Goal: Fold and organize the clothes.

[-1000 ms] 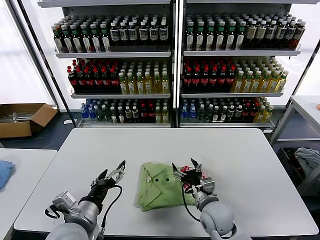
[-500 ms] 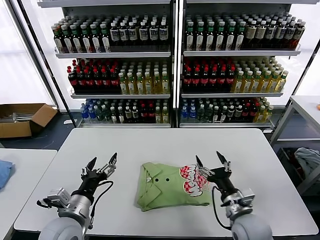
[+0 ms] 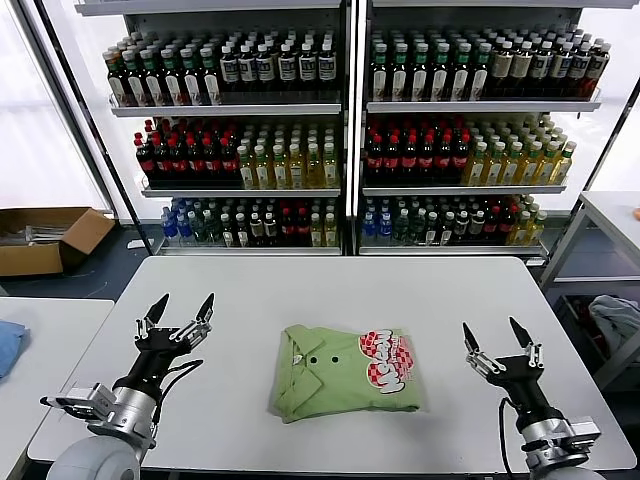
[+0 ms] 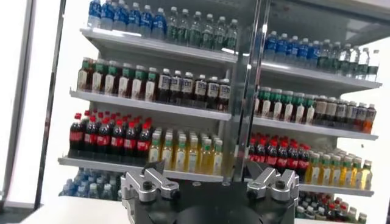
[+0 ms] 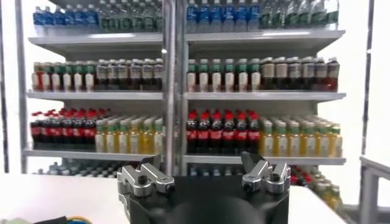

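A light green polo shirt lies folded into a neat rectangle at the middle of the white table. Its collar and small buttons face left, and a red-and-white checkered print shows on the right half. My left gripper is raised left of the shirt, open and empty, fingers pointing forward. On the other side my right gripper stands the same way, open and holding nothing. Both wrist views look at the drinks shelves; all but a sliver of the shirt is out of their view. Only this one shirt shows.
Shelves of bottled drinks stand behind the table. A blue cloth lies on a side table at far left, a cardboard box on the floor beyond it. A pale grey fabric bundle sits at far right.
The right gripper has lifted off the shirt and both have swung outward, left one to the left, right one to the right. The folded shirt stays flat, its print now uncovered.
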Robot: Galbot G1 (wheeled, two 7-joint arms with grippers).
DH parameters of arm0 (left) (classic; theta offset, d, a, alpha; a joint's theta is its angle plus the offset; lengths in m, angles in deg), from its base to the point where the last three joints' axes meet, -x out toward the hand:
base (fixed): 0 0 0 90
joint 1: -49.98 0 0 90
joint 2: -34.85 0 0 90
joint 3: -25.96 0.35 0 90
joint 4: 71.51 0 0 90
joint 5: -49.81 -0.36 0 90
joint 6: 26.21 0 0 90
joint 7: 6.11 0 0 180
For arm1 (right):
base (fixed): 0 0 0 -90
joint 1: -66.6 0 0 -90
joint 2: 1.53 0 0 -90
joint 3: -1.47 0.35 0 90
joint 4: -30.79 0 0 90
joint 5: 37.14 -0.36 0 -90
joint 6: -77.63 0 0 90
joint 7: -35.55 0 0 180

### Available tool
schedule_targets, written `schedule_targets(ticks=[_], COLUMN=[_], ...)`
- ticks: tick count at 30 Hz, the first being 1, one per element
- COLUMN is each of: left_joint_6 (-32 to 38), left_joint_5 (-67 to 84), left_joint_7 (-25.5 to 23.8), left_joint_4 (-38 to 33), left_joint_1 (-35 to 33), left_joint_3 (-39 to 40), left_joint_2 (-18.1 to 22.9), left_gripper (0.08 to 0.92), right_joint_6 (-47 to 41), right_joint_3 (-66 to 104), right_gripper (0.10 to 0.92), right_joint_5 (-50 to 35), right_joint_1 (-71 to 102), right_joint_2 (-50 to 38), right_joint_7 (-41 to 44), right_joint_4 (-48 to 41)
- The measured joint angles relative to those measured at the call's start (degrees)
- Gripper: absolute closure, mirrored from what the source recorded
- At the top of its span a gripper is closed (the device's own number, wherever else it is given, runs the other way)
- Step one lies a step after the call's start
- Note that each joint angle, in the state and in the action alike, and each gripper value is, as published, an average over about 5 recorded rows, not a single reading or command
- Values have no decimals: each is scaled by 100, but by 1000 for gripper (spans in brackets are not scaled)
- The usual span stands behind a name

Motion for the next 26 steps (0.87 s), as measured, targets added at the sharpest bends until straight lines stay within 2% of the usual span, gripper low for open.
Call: schedule_targets(ticks=[15,26], left_joint_6=[270,288], left_joint_5=[-219,-193], left_joint_7=[-568,-773], left_joint_4=[148,113], left_joint_1=[-170,-236], left_joint_3=[-909,-1094], left_joint_2=[83,153], left_gripper=[177,177], right_joint_6=[305,307], right_joint_3=[1133,1554], right_gripper=[203,203], right_joint_5=[-247,-411], right_joint_1=[470,604], right_joint_2=[168,352], right_joint_7=[101,118], right_joint_4=[-54,44])
